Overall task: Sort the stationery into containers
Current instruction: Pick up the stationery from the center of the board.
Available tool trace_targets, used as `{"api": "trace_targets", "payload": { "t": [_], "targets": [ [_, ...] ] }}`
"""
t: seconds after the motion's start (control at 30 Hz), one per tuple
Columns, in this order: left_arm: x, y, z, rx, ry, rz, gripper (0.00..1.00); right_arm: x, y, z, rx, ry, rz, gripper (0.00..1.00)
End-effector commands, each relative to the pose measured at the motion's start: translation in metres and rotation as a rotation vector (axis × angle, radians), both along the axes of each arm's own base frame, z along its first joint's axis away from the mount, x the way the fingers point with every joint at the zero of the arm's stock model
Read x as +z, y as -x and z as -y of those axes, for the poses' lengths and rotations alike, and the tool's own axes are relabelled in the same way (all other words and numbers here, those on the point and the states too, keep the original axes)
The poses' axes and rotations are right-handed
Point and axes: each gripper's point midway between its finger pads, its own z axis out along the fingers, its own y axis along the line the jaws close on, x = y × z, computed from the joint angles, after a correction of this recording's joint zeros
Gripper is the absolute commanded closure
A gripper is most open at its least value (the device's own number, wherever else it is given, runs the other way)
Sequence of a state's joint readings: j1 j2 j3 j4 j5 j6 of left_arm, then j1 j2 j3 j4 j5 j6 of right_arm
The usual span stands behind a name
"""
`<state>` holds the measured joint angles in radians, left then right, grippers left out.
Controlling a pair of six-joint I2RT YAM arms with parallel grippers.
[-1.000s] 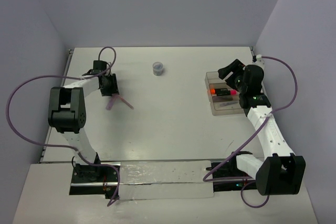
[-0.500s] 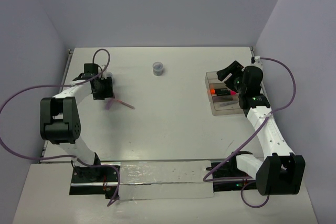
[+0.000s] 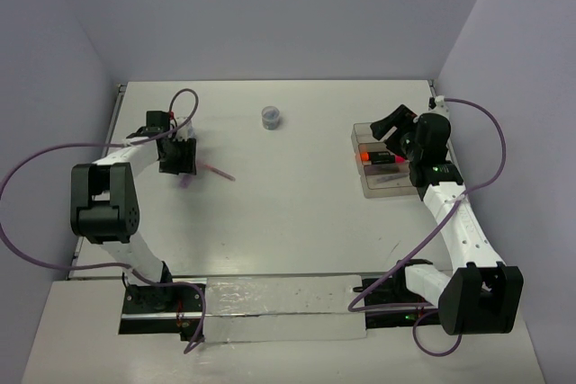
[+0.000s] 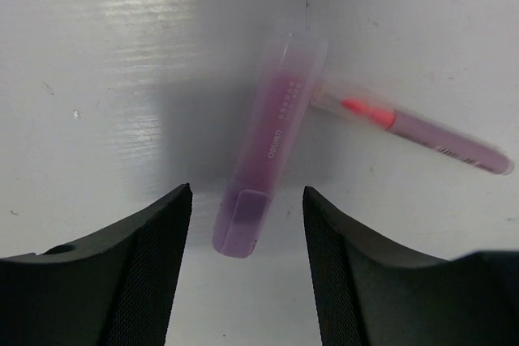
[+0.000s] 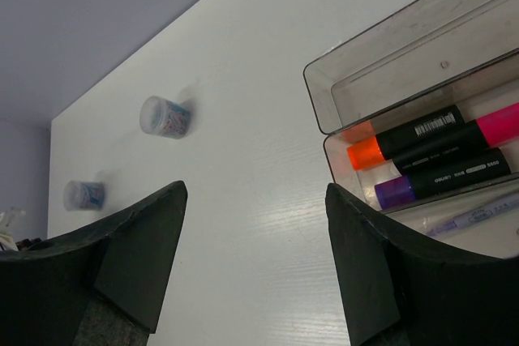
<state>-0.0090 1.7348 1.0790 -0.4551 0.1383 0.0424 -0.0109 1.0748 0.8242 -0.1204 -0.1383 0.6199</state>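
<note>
Two claws logged, both spread, neither gripping anything. At far left of the desk [image 3: 297,222], left claw [image 4: 246,194] held low, jaws wide, straddling the near end of a pale purple marker [image 4: 272,139] without touching it; clear gap seen on each side. Marker flat on the desk, angled away to the right. Close against its far end, a slim pen [image 4: 413,127] with a pink band, also flat, running off to the right; touching or merely just beside, cannot tell.

At far right, right claw [image 5: 255,200] raised near the far-left corner of the clear tray [image 5: 389,46], nothing between its jaws.

Tray divided into three long compartments:
- Far: one tiny white piece [image 5: 443,64].
- Middle: black marker with orange end, black marker with pink end and black marker with purple end [image 5: 446,177], side by side, touching.
- Near: thin pale pen [image 5: 474,216], partly cut off by the frame edge.

Out on the open desk, well apart from the tray: one small round jar [image 5: 165,116] toward the far side, second jar [image 5: 83,195] farther left.
</note>
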Motion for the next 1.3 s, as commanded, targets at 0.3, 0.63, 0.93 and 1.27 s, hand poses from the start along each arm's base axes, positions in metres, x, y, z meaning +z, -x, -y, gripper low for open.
{"api": "trace_targets", "payload": {
  "t": [0.3,0.63,0.93,1.27],
  "targets": [
    [-0.040,0.000,-0.017,-0.064,-0.101,-0.087,0.63,0.007,0.002,-0.002,0.017,0.024,0.017,0.24],
    [-0.029,0.021,-0.005,-0.127,-0.037,-0.106,1.00,0.021,0.008,-0.007,0.039,0.011,0.052,0.24],
    [0.081,0.002,0.029,-0.220,0.117,0.171,1.00,0.046,0.018,-0.065,0.196,-0.059,0.127,0.24],
    [0.191,0.006,0.067,-0.354,0.294,0.422,1.00,0.105,0.034,-0.236,0.641,-0.301,0.231,0.25]
  ]
}}
